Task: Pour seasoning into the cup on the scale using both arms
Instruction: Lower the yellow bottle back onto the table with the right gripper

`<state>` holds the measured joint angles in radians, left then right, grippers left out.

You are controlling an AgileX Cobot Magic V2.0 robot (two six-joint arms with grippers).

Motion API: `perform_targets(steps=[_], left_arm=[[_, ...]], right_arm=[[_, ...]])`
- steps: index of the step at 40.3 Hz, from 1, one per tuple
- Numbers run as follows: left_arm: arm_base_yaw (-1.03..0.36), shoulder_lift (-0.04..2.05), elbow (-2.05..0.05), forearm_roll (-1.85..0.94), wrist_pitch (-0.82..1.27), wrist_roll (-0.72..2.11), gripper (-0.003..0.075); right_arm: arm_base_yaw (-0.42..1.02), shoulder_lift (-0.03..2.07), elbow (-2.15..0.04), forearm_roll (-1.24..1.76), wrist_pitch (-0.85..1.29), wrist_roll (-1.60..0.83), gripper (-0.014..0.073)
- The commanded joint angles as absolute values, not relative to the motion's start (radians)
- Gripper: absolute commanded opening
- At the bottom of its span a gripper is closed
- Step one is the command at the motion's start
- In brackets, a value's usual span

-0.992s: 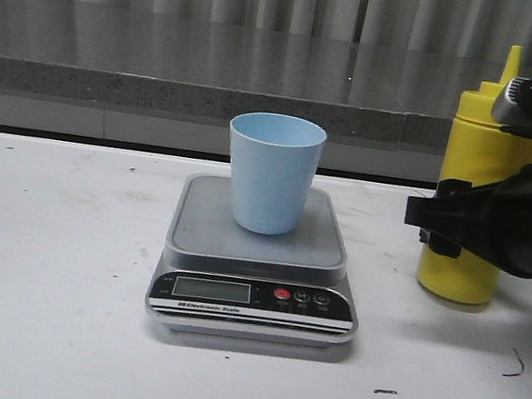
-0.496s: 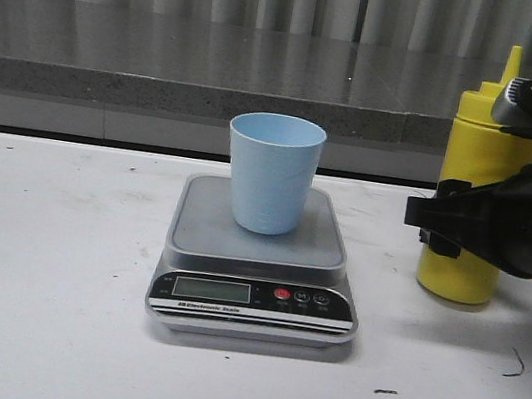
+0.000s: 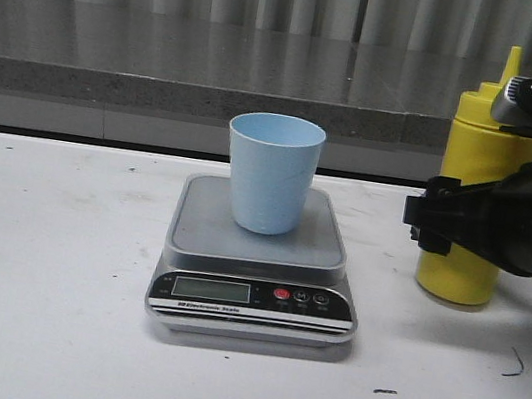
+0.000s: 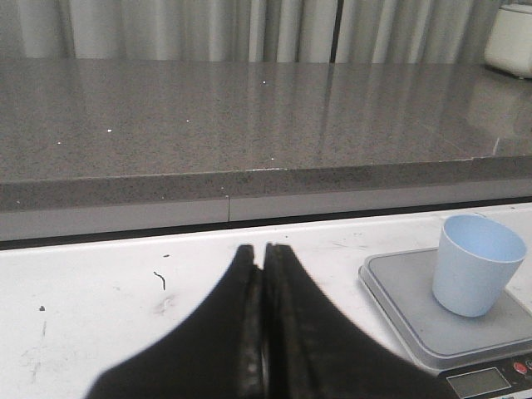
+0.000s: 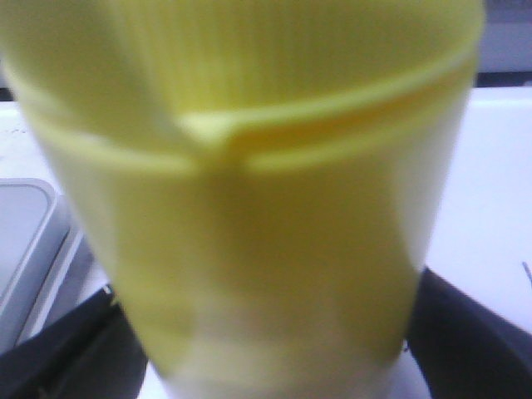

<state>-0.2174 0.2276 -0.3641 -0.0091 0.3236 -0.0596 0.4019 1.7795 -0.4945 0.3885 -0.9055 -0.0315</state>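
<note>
Currently the seasoning (image 3: 472,192) is standing upright near the right edge of the table (image 3: 43,265), and the right tool (image 3: 431,227) is sitting around its lower body from the front. From the right wrist, the yellow bottle (image 5: 249,199) is filling almost the whole picture, with a black finger (image 5: 465,332) showing on either side of it at the bottom corners. The fingers are sitting very close to the bottle's sides, but whether they are pressing on it cannot be told. Its conical nozzle and small tethered cap are rising above the black arm in the front view.

Toward the middle of the table the scale (image 3: 257,269) is lying flat, its black panel with the display and the red button facing the front edge. Nothing is lying on the table between the scale and the bottle. The cup (image 3: 271,172) is standing upright on the steel platform, set toward its back. From the left wrist its inside (image 4: 486,241) is looking bare, though the bottom is not fully in sight.

Over the left part of the table the left tool (image 4: 264,274) is hanging with its two fingers pressed together and nothing between them, well apart from the scale (image 4: 407,307).
</note>
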Motion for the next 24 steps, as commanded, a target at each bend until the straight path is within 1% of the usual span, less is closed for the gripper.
perform_targets(steps=[1, 11, 16, 24], left_arm=[[-0.216, 0.237, -0.392, -0.016, 0.241, -0.069, -0.0020], [-0.216, 0.237, -0.392, -0.016, 0.241, -0.069, -0.0020], [-0.216, 0.237, -0.392, -0.016, 0.241, -0.069, -0.0020], [-0.216, 0.237, -0.392, -0.016, 0.241, -0.069, -0.0020]], right_arm=[[0.402, 1.743, -0.483, 0.344, -1.037, -0.031, 0.0634], [0.402, 1.743, -0.361, 0.306, -1.282, -0.031, 0.0634], [0.402, 1.742, -0.308, 0.244, -1.286, -0.019, 0.0634], [0.402, 1.734, -0.223, 0.212, -1.287, 0.081, 0.0634]])
